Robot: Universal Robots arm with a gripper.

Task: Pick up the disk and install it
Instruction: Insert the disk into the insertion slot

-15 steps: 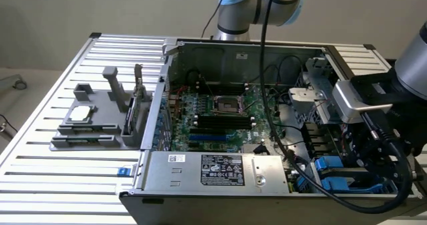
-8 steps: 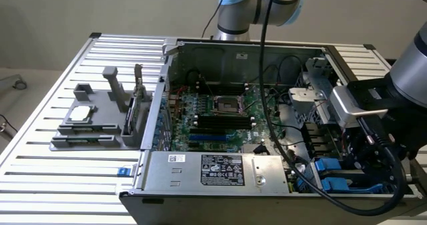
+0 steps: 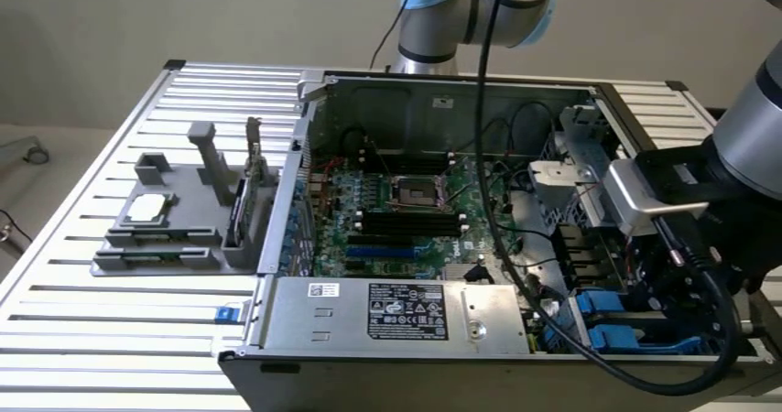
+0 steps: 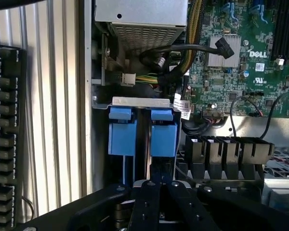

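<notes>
On the slatted bench [image 3: 73, 275] lies an open case [image 3: 366, 87], board [image 3: 404, 201] facing up. The arm [image 3: 757, 128] reaches into the corner at the exterior view's lower right, beside the power supply [image 3: 404, 316]. The disk [image 4: 163, 137] sits there in the drive bay, its blue carrier ending at a silver bracket [image 4: 142, 101], near a bundle of cables [image 4: 168, 72]. The tool [image 4: 156, 186] hangs at the carrier's other end with its fingers together; whether they pinch the carrier cannot be told. Judged step: seating the disk. Done well, the push runs straight along the bay guides, with the carrier kept square and the cables left clear, until the blue tabs latch. The disk appears edge-on, broad faces upright; its long axis seems to run from the bracket toward the tool.
</notes>
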